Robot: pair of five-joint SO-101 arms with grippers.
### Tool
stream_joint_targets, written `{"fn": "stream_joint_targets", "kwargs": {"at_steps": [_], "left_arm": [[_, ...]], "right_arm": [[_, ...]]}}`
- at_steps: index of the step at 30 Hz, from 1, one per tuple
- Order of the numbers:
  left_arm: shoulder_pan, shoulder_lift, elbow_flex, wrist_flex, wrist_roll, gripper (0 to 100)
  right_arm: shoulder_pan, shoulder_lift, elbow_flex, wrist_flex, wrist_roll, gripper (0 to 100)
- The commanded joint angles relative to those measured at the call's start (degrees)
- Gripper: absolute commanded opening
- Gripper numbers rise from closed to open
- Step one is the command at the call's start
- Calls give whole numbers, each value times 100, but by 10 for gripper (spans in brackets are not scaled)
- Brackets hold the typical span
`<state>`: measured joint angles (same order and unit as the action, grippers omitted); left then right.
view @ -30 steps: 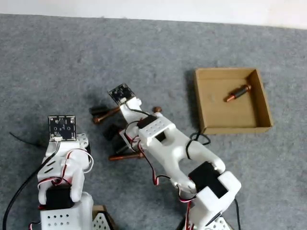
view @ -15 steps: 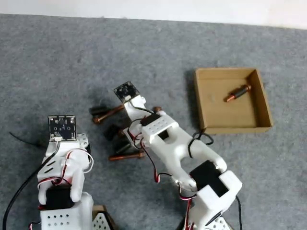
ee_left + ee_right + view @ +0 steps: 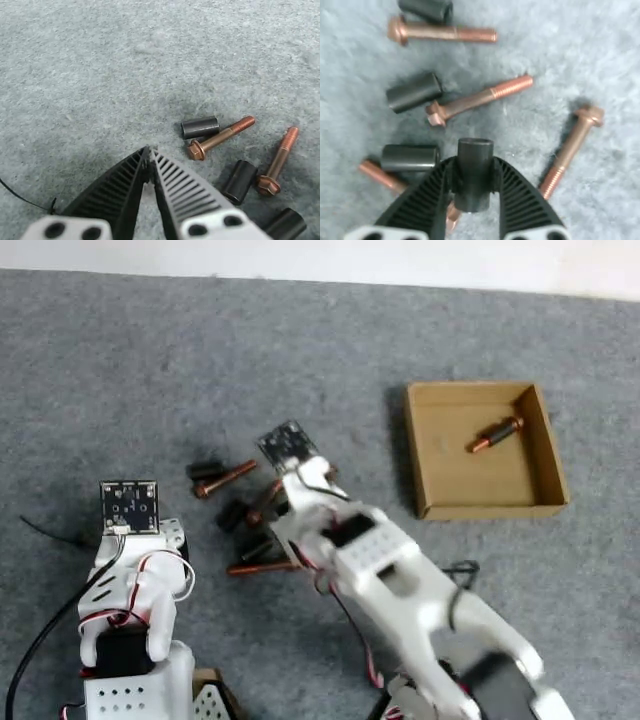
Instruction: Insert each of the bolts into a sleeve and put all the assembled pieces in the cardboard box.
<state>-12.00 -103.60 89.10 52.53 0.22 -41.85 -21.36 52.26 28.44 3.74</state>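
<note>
Presently the right gripper (image 3: 472, 167) has its fingers (image 3: 517, 195) pinching a black sleeve (image 3: 474, 150) — bore facing the nearest bolt (image 3: 479, 99), which lies crosswise just ahead on the surface (image 3: 600, 50) (left gripper (image 3: 150, 152) pressed together, empty, farther off).

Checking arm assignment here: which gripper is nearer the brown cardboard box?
Right. The right gripper, shut on a black cylindrical sleeve, is over the loose copper bolts beside the open brown cardboard box; the left gripper, shut, sits on the bolts' far side.
</note>
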Motion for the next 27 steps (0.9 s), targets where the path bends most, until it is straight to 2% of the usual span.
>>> {"fn": "stream_joint_targets", "kwargs": {"at_steps": [1, 12, 27], "left_arm": [[-22, -31, -127, -114, -9, 11], [-22, -31, -127, -114, -9, 11], [-57, -31, -189, -88, 0, 11]], "right_arm": [[92, -1138, 488, -462, 35, 3], [875, -3116, 1569, -532, 35, 4], [989, -5358, 2897, -523, 35, 4]]}}
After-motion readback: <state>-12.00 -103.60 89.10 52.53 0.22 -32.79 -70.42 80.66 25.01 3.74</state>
